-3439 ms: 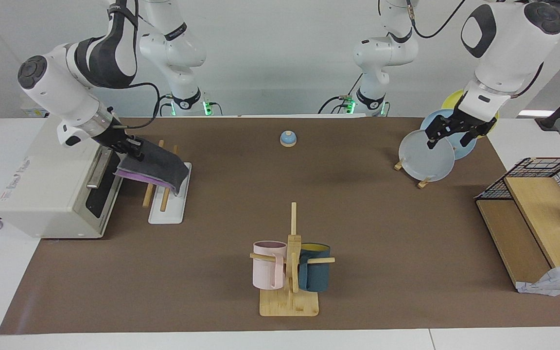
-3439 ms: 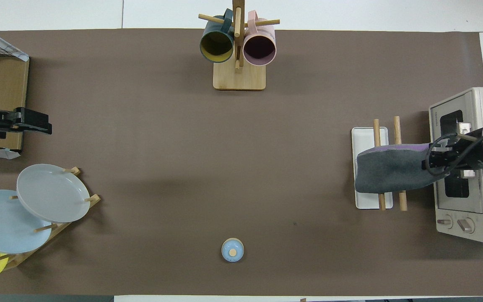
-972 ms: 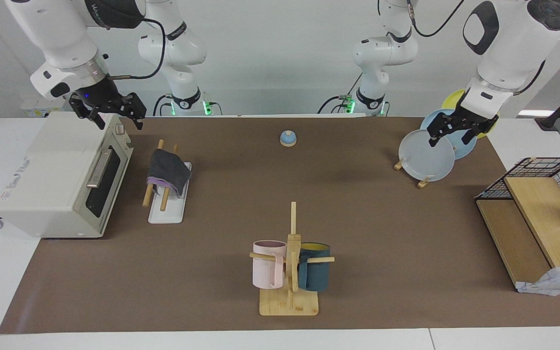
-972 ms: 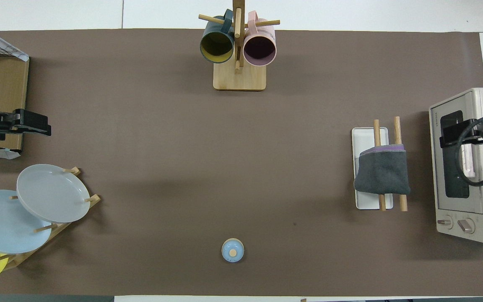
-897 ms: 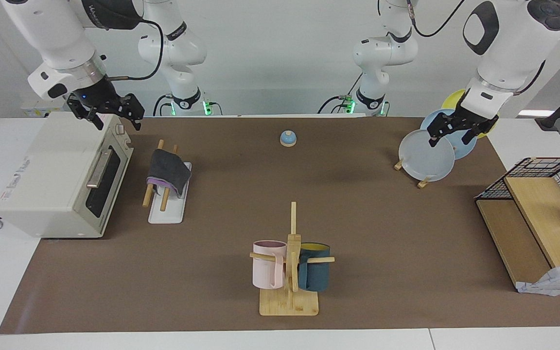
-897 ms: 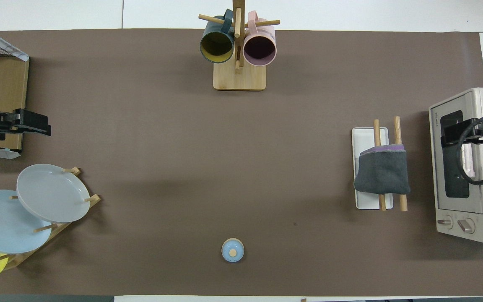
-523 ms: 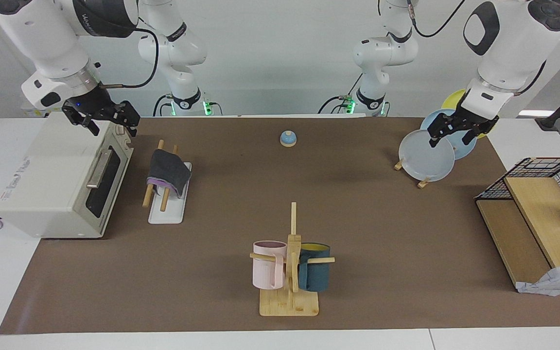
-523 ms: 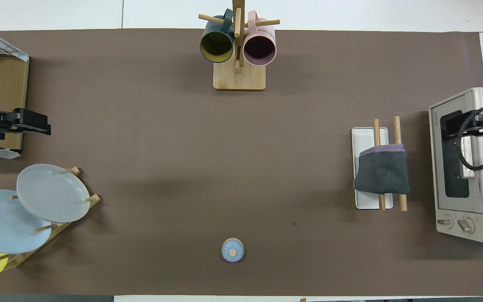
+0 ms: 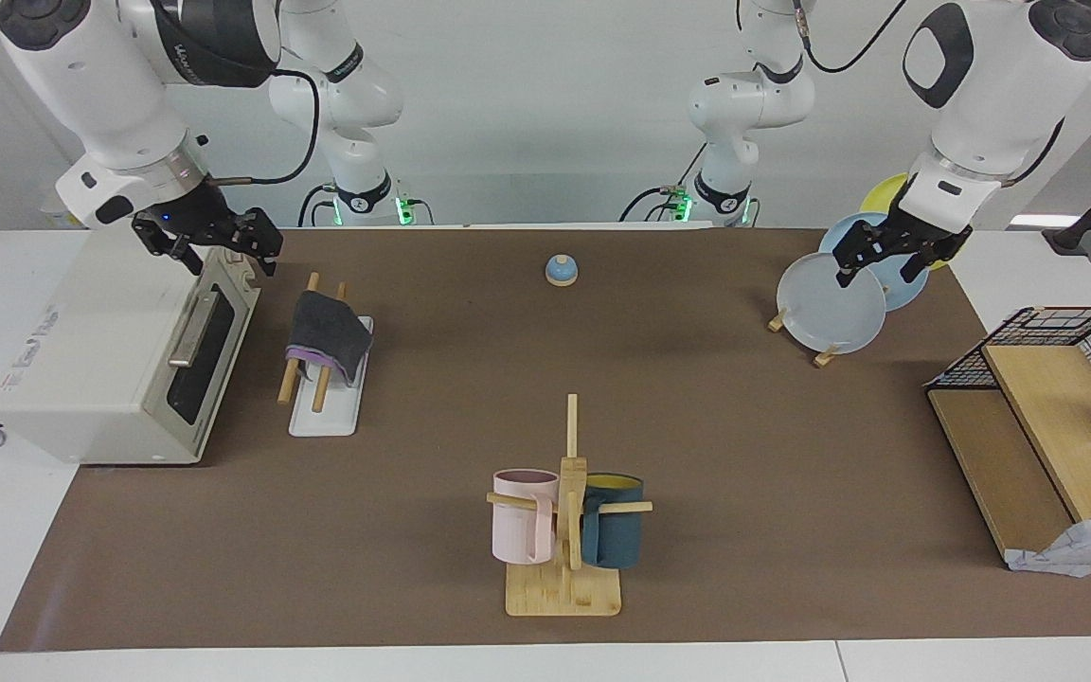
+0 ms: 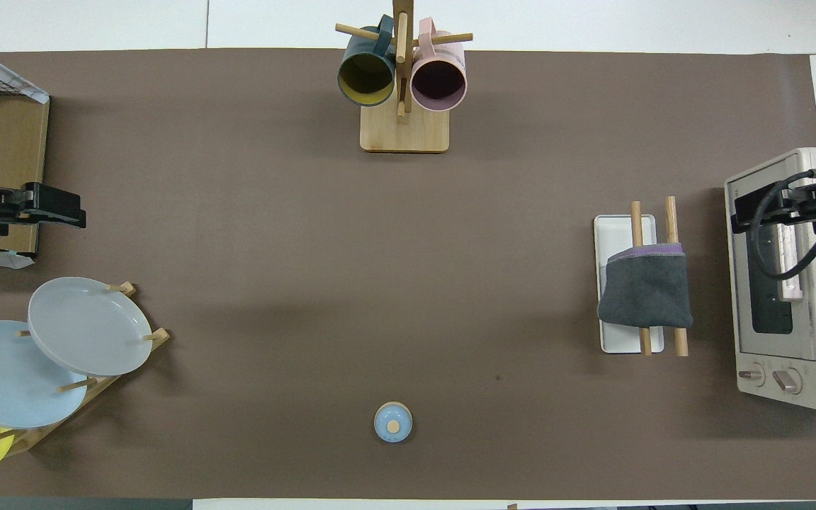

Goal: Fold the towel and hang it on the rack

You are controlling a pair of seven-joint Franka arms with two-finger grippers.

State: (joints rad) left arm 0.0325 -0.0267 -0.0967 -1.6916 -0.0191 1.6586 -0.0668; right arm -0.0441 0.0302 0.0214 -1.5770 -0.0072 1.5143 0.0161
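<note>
1. Since the earliest frame, the towel (image 9: 326,334) has been released by the right gripper (image 9: 207,242), which has been raised and drawn back over the toaster oven (image 9: 100,360).
2. Folded, dark grey face outward with a purple edge showing, the towel is draped across both wooden rods of the rack (image 9: 326,405), toward the right arm's end of the tabletop (image 9: 697,426).
3. The right gripper's jaws are seen spread wide and nothing is held in them.
4. The left gripper (image 9: 894,254) is held beside the wooden shelf (image 9: 825,355) at the left arm's end, jaws spread wide and empty; that arm is waiting.
5. The towel lies just beside the toaster oven, toward the middle of the tabletop from the right gripper, so the right arm is far nearer to it.
6. The rods' long axis runs along the tabletop's short side; the towel hangs crosswise over them.
7. The task is judged essentially complete.
8. A red warning label is seen beside the oven's knobs (image 10: 769,379) in the overhead view; its writing and the lettering on the oven's side cannot be read.
</note>
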